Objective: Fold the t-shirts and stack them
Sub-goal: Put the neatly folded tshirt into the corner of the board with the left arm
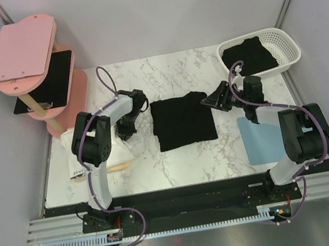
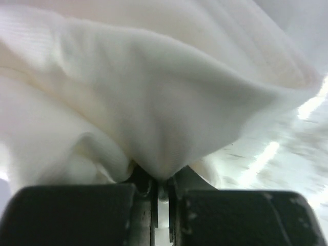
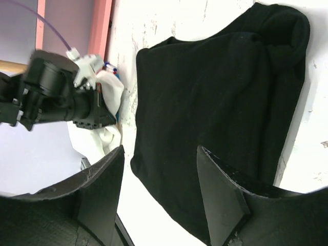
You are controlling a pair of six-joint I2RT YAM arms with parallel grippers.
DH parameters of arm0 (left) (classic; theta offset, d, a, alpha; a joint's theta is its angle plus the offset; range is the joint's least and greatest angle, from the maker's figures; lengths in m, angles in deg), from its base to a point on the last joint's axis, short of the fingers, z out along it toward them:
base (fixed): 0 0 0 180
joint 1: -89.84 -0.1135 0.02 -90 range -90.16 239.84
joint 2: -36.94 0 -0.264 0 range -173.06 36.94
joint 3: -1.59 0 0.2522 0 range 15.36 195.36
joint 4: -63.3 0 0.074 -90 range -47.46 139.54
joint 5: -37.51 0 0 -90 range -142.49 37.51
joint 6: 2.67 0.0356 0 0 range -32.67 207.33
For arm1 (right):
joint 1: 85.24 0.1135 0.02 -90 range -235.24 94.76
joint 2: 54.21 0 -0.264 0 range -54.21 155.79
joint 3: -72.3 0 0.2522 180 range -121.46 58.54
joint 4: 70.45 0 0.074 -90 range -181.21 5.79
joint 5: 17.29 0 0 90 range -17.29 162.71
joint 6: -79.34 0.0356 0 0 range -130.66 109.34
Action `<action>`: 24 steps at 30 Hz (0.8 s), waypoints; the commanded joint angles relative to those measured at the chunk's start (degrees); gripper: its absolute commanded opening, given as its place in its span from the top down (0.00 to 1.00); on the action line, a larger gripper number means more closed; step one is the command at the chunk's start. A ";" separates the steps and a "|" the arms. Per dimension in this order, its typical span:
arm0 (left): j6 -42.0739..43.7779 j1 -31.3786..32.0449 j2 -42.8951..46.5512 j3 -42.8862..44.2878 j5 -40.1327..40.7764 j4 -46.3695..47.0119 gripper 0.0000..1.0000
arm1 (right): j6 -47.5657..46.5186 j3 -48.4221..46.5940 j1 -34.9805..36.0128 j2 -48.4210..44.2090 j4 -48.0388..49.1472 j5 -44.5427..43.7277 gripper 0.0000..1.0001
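A black folded t-shirt [image 1: 182,120] lies in the middle of the marble table; it also fills the right wrist view [image 3: 215,102]. A white t-shirt [image 1: 109,150] lies crumpled at the table's left side. My left gripper [image 1: 125,131] is shut on a fold of the white t-shirt [image 2: 154,113], which fills the left wrist view. My right gripper [image 1: 210,101] is open and empty, just above the right edge of the black t-shirt, its fingers [image 3: 102,189] spread over the cloth.
A white basket [image 1: 290,45] at the back right holds more black clothing [image 1: 251,56]. A pink tiered shelf [image 1: 35,69] stands at the back left. A light blue mat [image 1: 257,139] lies at the right. A beige cloth [image 1: 118,166] lies under the white shirt.
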 commanded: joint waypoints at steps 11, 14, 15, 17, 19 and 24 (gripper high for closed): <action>-0.67 10.07 6.14 9.29 -13.02 11.30 0.38 | -3.69 2.04 -0.32 -1.61 -0.92 -0.36 0.33; -0.76 12.54 10.44 9.03 -14.68 14.03 0.32 | -3.60 2.30 -0.32 -1.79 -0.92 -0.18 0.33; -1.19 12.90 11.41 8.50 -15.21 15.17 0.31 | -3.69 2.39 -0.32 -1.88 -0.92 -0.27 0.33; -2.16 13.34 14.39 5.36 -18.72 20.42 0.30 | -4.04 2.57 -0.23 -1.96 -1.27 -0.27 0.33; -2.86 13.25 16.25 0.71 -21.88 24.57 0.29 | -4.48 2.57 -0.32 -1.88 -1.70 -0.27 0.33; -4.80 12.20 19.15 -7.92 -26.80 37.72 0.26 | -5.44 2.92 -0.41 -2.58 -3.11 -0.44 0.32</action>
